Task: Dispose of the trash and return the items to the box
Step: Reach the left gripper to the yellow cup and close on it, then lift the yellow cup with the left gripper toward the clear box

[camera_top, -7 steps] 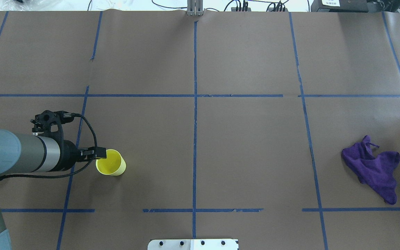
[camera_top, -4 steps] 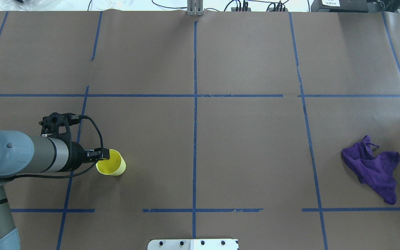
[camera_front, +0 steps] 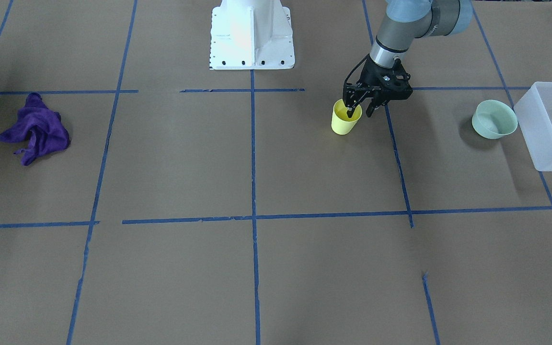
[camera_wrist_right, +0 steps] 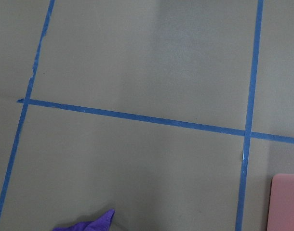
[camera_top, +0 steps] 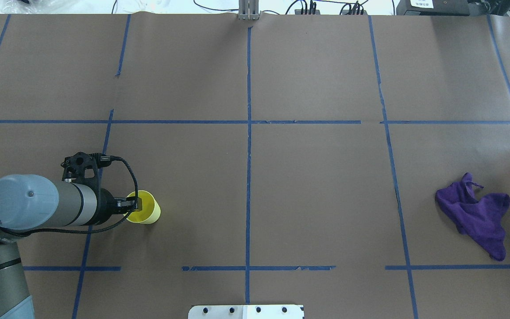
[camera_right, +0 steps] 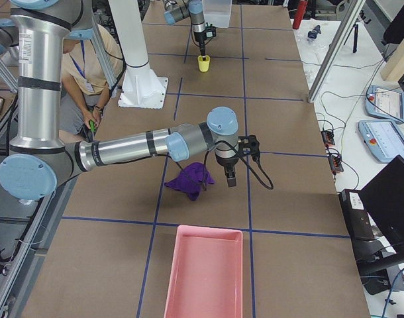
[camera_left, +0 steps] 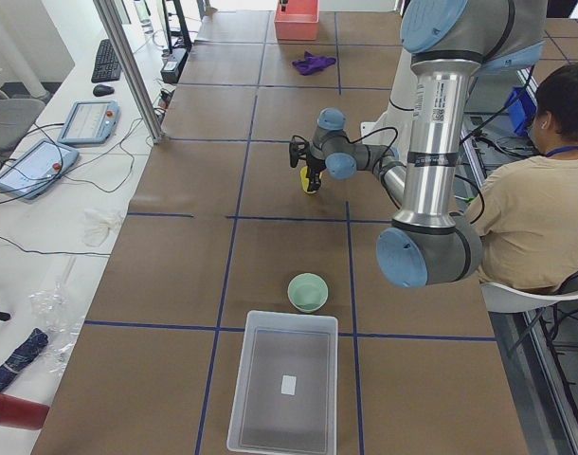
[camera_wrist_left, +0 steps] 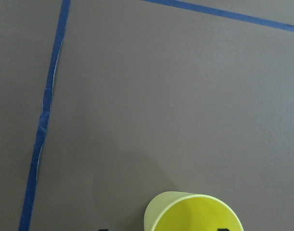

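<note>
The yellow cup (camera_front: 344, 120) stands upright on the brown paper, and shows in the overhead view (camera_top: 148, 213) and the left wrist view (camera_wrist_left: 193, 215). My left gripper (camera_front: 359, 111) is open at the cup's rim, one finger inside the cup and one outside on the robot's left. It also shows from overhead (camera_top: 132, 204). The mint-green bowl (camera_front: 494, 120) sits upright beside the translucent box (camera_front: 544, 143), which is empty but for its white label. My right gripper (camera_right: 228, 177) hangs above the table next to a purple cloth (camera_right: 187, 180); I cannot tell whether it is open or shut.
The purple cloth (camera_top: 476, 213) lies crumpled on the robot's right side of the table (camera_front: 36, 128). A pink tray (camera_right: 203, 271) lies beyond it at the table's right end. The white robot base (camera_front: 252, 33) stands at the near edge. An operator sits beside the robot.
My left arm has moved down toward the cup, and its fingers now reach over the rim. The cup and the cloth have not moved.
</note>
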You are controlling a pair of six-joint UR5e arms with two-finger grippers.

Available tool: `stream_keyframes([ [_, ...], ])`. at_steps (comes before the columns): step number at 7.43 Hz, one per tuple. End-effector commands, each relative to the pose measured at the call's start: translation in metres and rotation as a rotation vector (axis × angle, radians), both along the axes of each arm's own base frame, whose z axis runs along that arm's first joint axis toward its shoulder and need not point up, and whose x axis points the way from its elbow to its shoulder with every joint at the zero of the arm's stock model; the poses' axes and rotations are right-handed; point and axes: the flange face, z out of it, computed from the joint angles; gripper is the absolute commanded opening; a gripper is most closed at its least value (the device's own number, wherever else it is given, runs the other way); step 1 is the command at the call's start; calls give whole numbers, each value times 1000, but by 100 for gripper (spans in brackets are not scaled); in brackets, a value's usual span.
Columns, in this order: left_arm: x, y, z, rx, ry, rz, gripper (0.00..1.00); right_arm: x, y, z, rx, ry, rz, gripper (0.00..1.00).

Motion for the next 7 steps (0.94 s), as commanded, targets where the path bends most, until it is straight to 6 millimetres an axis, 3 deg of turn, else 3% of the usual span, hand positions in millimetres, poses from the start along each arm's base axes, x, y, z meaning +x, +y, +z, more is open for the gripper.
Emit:
stream_keyframes([
  [1,7,7,-2,5,2,14,7,0,0,0,-1,0,0,100],
  [2,6,6,-1,8,-2,15,0,0,0,0,0,0,-1,100],
  [4,-4,-1,-11,50,6,24,0,0,0,0,0,0,-1,100],
  [6,-66,-49,-24,205,-16,19,0,0,0,0,0,0,-1,100],
  [7,-109,-73,-12,267,-50,69,0,0,0,0,2,0,-1,100],
])
